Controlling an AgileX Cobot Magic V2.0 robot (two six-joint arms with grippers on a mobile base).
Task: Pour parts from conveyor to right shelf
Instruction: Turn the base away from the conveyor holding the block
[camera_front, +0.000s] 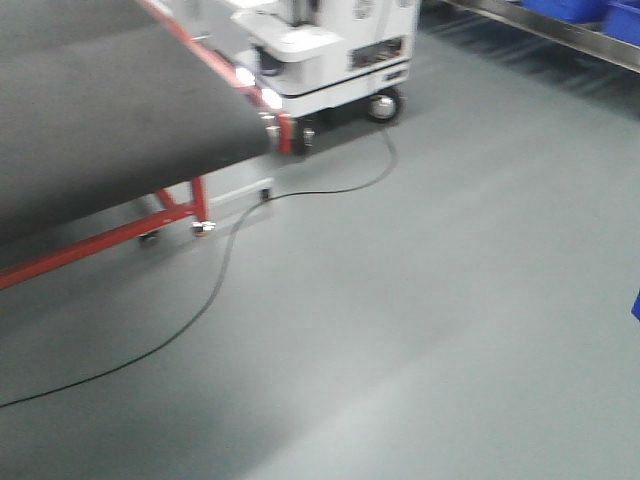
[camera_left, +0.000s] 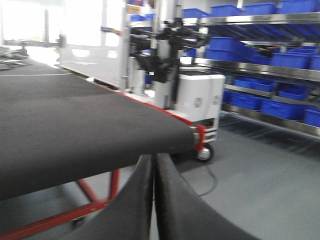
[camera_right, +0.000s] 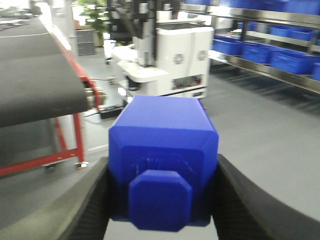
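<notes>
Bright-blue plastic block (camera_right: 165, 140) sits clamped in the right gripper (camera_right: 164, 210); the left gripper (camera_left: 152, 200) is pressed together, empty. Carrying step: next, reach the grey steel-framed shelf (camera_right: 270, 70) and tip it out.

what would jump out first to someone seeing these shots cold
The bright-blue plastic cube-like block with a short nub fills the right wrist view, held in the right gripper. In the left wrist view, the wide dark-grey conveyor belt with red edge strips sweeps across the left. The grey steel rack of big blue bins lines the right.
</notes>
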